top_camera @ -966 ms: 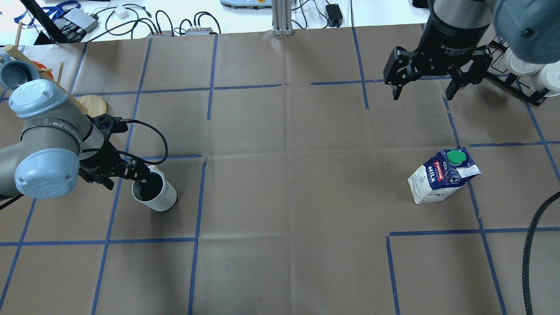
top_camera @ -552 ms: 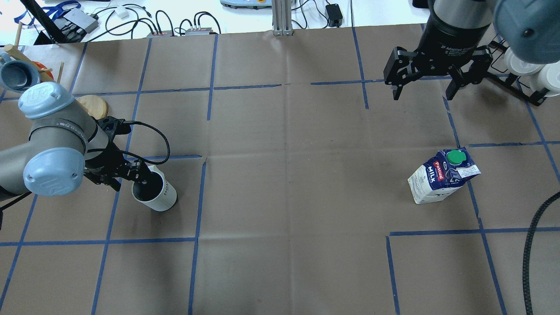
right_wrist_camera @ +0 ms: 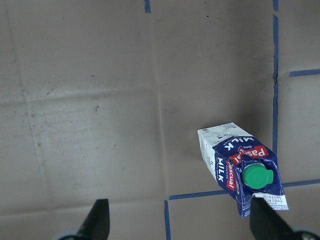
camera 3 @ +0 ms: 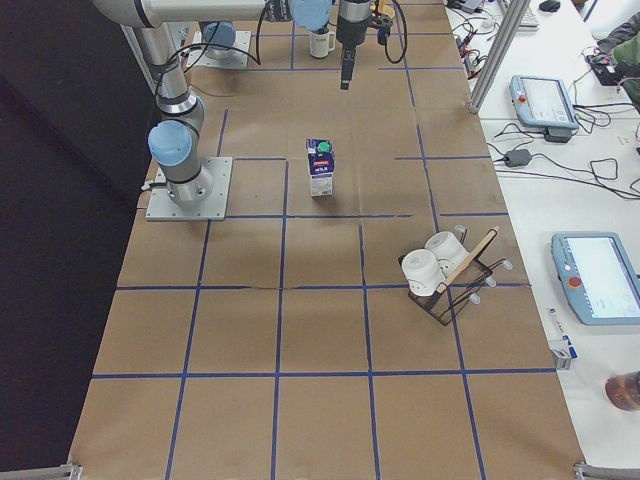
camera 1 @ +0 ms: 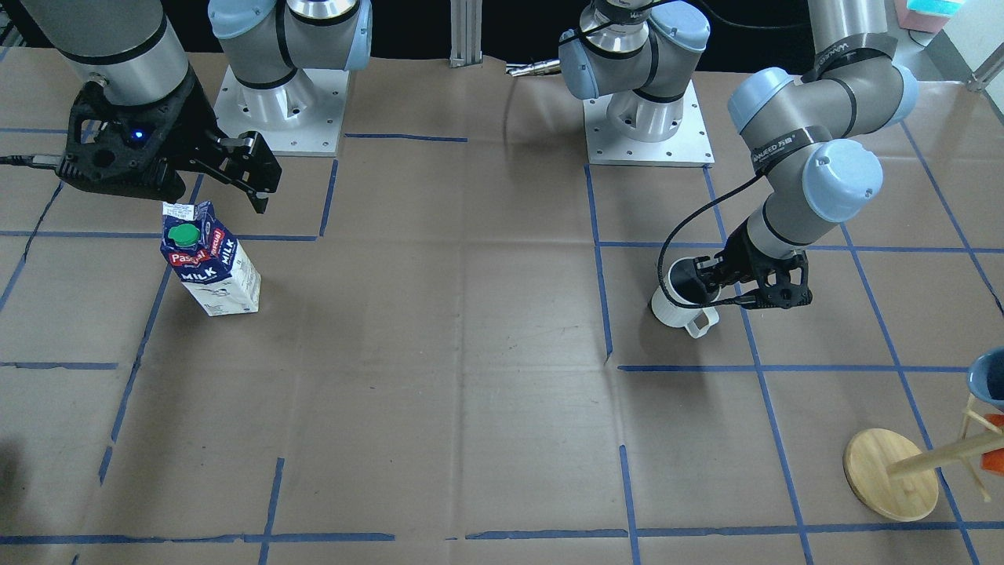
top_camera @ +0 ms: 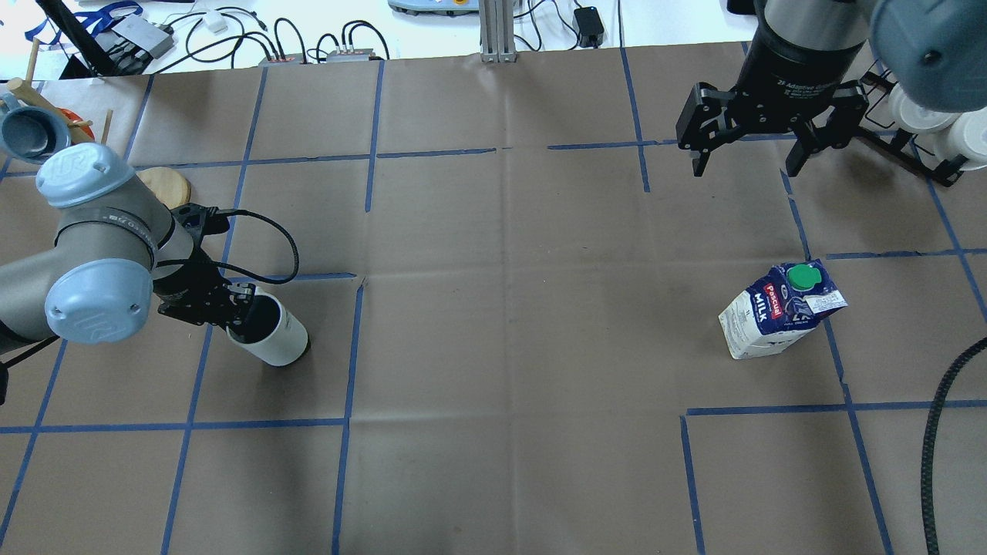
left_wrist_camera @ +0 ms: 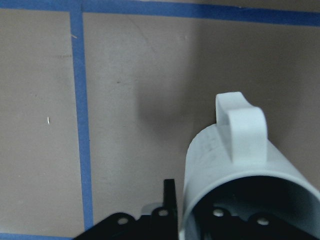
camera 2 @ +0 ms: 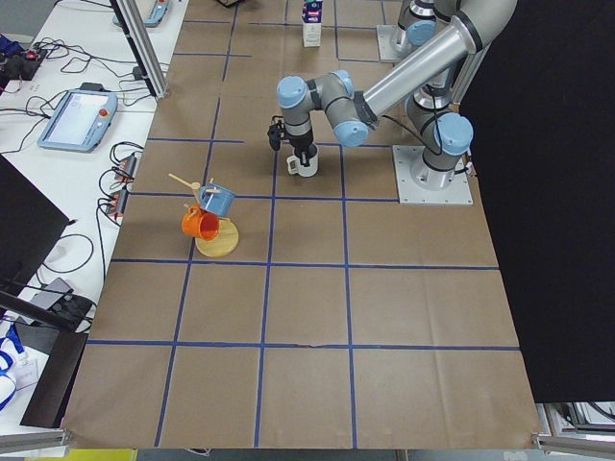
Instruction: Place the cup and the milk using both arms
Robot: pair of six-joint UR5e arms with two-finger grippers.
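The white cup (top_camera: 279,341) stands left of centre on the brown paper, leaning a little. My left gripper (top_camera: 237,314) is shut on its rim, one finger inside the dark mouth and one outside. The cup also shows in the front view (camera 1: 676,304) and in the left wrist view (left_wrist_camera: 235,170), with its handle (left_wrist_camera: 241,122) pointing toward the camera. The milk (top_camera: 779,310) stands upright at the right, green cap up; it also shows in the front view (camera 1: 208,263) and the right wrist view (right_wrist_camera: 240,167). My right gripper (top_camera: 744,160) is open and empty, high above the table beyond the milk.
A wooden mug tree (top_camera: 163,185) with a blue mug (top_camera: 29,131) and an orange one stands at the far left. A black wire rack with white cups (top_camera: 929,127) stands at the far right. A black corrugated cable (top_camera: 937,439) runs along the right edge.
My left arm has shifted slightly. The cup in its grip has turned or tipped, so its lettering no longer shows. The right arm and the milk have not moved.
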